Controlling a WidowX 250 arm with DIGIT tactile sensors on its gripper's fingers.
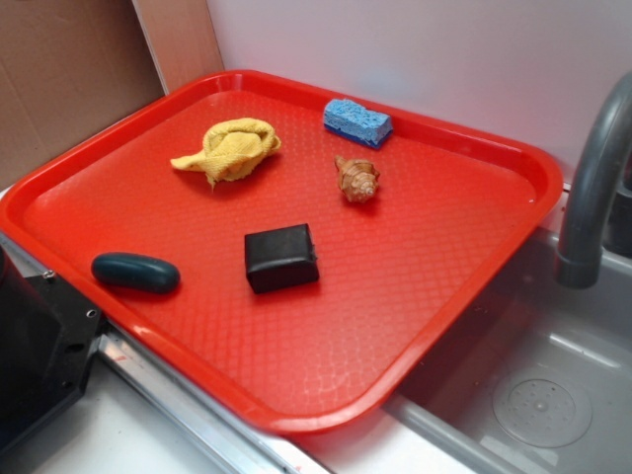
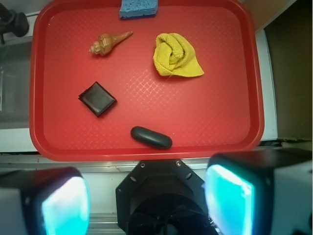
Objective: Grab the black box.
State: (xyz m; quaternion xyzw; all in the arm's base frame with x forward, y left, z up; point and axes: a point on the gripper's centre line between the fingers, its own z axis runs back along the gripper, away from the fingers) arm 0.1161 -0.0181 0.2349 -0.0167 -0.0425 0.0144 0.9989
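While hovering off-tray, gripper (image 2: pixel 146 203) fingers sitting apart, empty | small matte-black rectangular box (image 1: pixel 281 257) lying mid red plastic tray (image 1: pixel 415 316), untouched | advice: centre overhead, align to flat sides

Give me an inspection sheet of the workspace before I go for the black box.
Surface: red tray, textured, lying flat partly over a sink.
Job's things: black box lying flat near the tray's middle, apart from everything else.
Clutter: dark teal pebble, yellow cloth bunched, seashell, blue sponge near the far rim.
Grippers: gripper open, off the tray at its near edge, holding nothing.
Cables: nothing seen.
Surroundings: grey faucet, sink drain, cardboard behind.
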